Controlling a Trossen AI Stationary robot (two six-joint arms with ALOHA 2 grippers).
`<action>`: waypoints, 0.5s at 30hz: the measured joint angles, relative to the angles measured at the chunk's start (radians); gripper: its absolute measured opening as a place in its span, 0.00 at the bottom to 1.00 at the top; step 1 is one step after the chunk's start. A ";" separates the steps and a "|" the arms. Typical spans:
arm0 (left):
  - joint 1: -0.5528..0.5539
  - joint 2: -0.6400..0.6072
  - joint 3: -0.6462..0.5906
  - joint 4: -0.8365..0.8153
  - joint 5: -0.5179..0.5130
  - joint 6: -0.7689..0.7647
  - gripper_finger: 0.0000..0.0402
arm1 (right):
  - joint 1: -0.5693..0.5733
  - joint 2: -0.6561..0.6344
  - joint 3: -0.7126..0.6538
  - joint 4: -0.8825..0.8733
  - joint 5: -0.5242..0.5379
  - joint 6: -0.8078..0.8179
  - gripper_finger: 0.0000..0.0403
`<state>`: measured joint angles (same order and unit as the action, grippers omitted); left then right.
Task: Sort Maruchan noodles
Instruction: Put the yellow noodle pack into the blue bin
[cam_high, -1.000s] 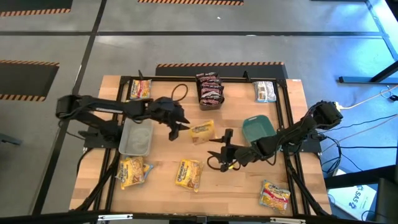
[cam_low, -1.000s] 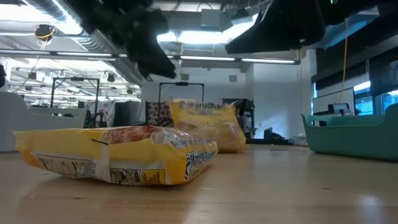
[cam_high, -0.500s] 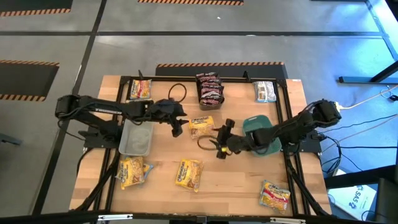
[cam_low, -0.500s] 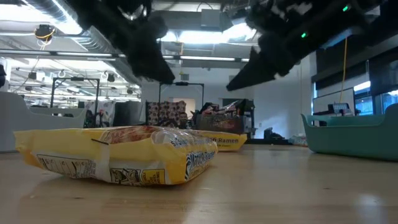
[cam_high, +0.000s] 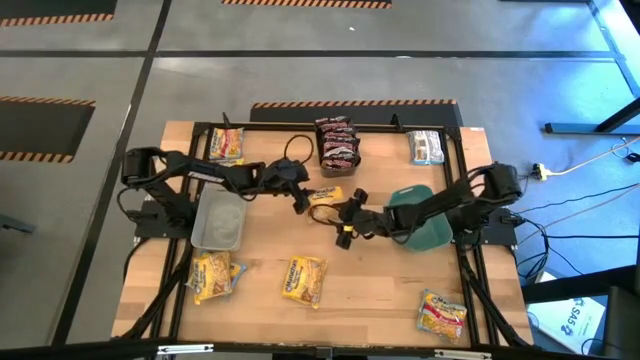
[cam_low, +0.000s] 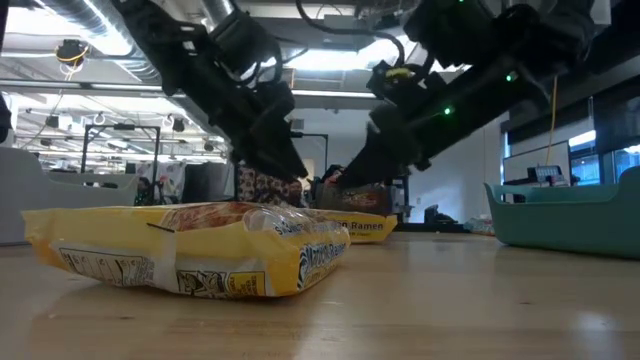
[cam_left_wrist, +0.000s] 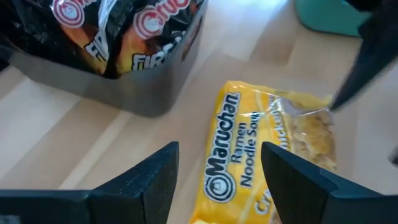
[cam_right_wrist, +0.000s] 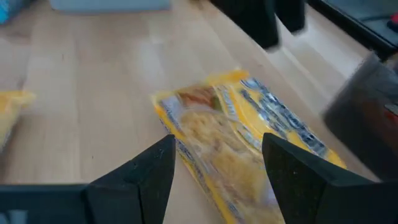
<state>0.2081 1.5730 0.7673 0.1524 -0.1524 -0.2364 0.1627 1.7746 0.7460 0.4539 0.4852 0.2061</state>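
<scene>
I judge I am partway through sorting, working on one yellow Maruchan packet (cam_high: 326, 195) that lies flat on the table (cam_high: 370, 275) a little above the middle of the high view, just below the bin of dark red-orange packets (cam_high: 337, 143) at the upper centre. My left gripper (cam_high: 299, 201) sits at the packet's left end with its jaws released and spread, the packet lying free beyond them in my left wrist view (cam_left_wrist: 267, 155). My right gripper (cam_high: 350, 205) hangs at the packet's right end, jaws apart and holding nothing, the same packet lying free below in my right wrist view (cam_right_wrist: 242, 140). The packet's long axis runs roughly left to right across the high view, tilted slightly. Next, I think, one set of jaws must straddle its short width, close on it, and carry it to its matching group; other yellow packets lie at the lower left (cam_high: 213, 275).
</scene>
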 joint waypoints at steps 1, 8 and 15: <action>0.006 0.000 0.000 -0.002 0.000 -0.001 0.55 | 0.000 0.016 0.000 0.022 0.004 0.000 0.56; 0.018 -0.001 0.000 0.006 0.003 -0.024 0.55 | 0.005 0.084 0.000 0.036 -0.012 -0.004 0.56; 0.011 -0.001 0.000 -0.003 0.008 -0.046 0.55 | 0.057 0.089 0.002 -0.011 -0.050 -0.058 0.56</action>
<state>0.2195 1.5723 0.7673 0.1493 -0.1440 -0.2825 0.2196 1.8637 0.7475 0.4431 0.4355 0.1478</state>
